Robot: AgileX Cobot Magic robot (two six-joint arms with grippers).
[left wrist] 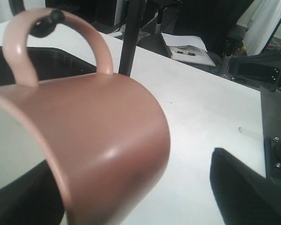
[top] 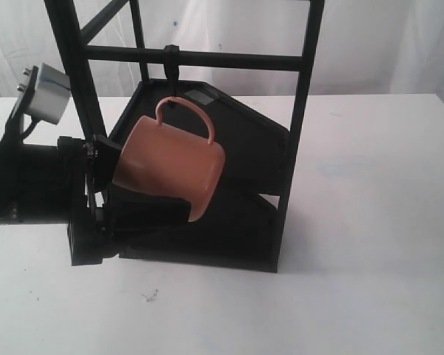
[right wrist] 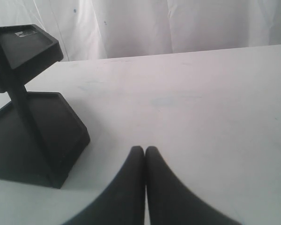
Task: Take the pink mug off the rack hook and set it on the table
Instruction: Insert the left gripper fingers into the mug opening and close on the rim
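Observation:
The pink mug point(top: 170, 166) hangs by its thin handle from the rack hook point(top: 172, 70) on the black rack's point(top: 300, 133) crossbar, tilted with its mouth toward the left. My left gripper point(top: 137, 201) is open and straddles the mug's wall. In the left wrist view one finger point(left wrist: 18, 197) is inside the mug point(left wrist: 107, 140), while the other finger point(left wrist: 246, 197) stands apart from its outer side, and the hook point(left wrist: 47, 22) passes through the handle. My right gripper point(right wrist: 145, 151) is shut and empty, low over the white table point(right wrist: 201, 93); it is outside the exterior view.
The rack's two angular black shelves point(top: 244, 140) sit behind and below the mug. The rack's base point(right wrist: 33, 136) and post lie to one side of my right gripper. White tabletop point(top: 370, 222) stretches to the right of the rack.

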